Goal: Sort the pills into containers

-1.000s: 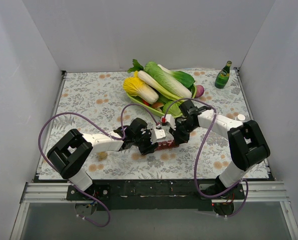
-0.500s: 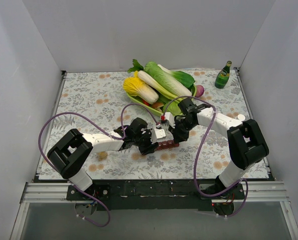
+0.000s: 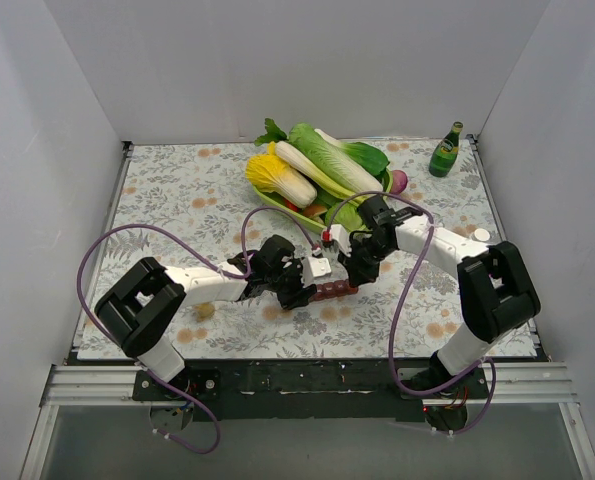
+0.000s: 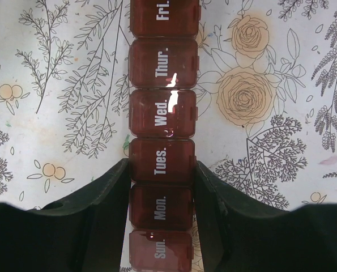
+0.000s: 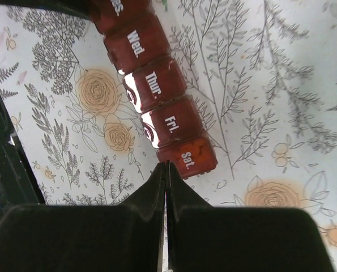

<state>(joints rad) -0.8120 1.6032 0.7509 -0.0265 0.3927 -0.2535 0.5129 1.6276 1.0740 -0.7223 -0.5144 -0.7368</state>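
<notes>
left jaws clamp organiser (image 4: 162, 113) at Tues | right jaws closed, Sat edge

Only finding readable print on the organiser (image 4: 162, 141): white day names, one per lid (image 4: 162, 113). Going up from the bottom of the left wrist view, reads "Sun.", "Mon.", "Tues.", "Wed.", "Thur.", then "Fri." right at the top edge. Printed sideways, running bottom to top. Bit of glare right by "Thur." and "Wed.", but still legible. Same deal in the right wrist view: starts with a cut-off "…es." at the top edge, then "Wed.", "Thur.", "Fri." and finally "Sat." at the end of the row. Can't read any of it from the top view, way too small. Nothing legible on the green bottle (image 3: 444, 152) either.
</notes>
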